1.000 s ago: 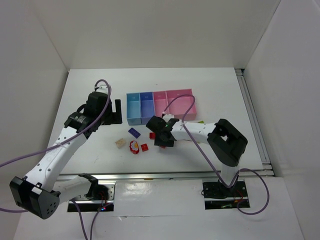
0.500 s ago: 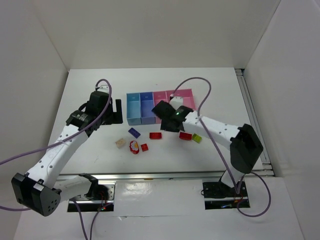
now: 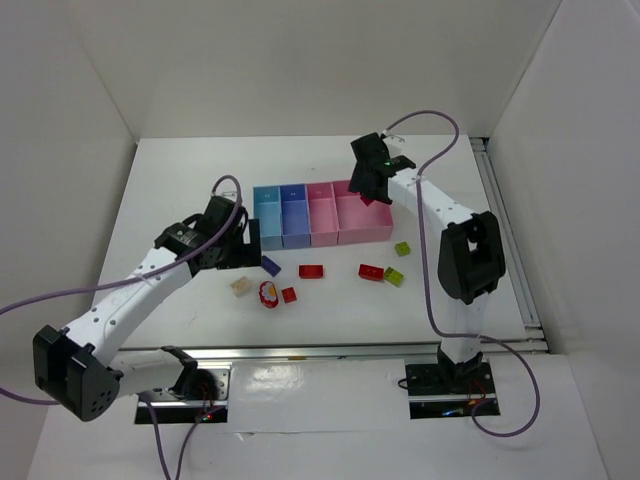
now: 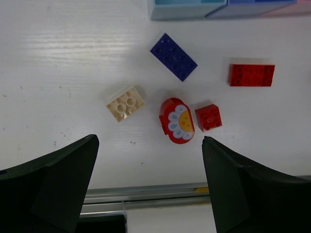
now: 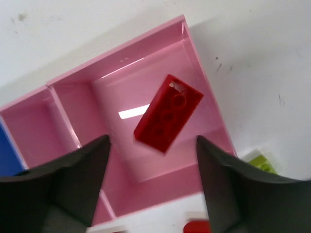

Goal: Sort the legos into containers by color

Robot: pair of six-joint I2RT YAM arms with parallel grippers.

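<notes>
Red rectangular brick (image 5: 168, 112) drops loose into glossy pink bin (image 5: 121, 48) beneath wide-open, empty right tool (image 5: 151, 145).

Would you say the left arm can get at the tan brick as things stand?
Probably yes: the left gripper hangs open close to the tan brick and nothing covers it, though the red-and-white piece lies close by.

The wide pink bin (image 5: 112, 92) and red brick (image 5: 168, 113) look smooth, glossy plastic (a glare streak on the bin's floor), the white tabletop (image 4: 58, 58) matt and faintly streaked.
</notes>
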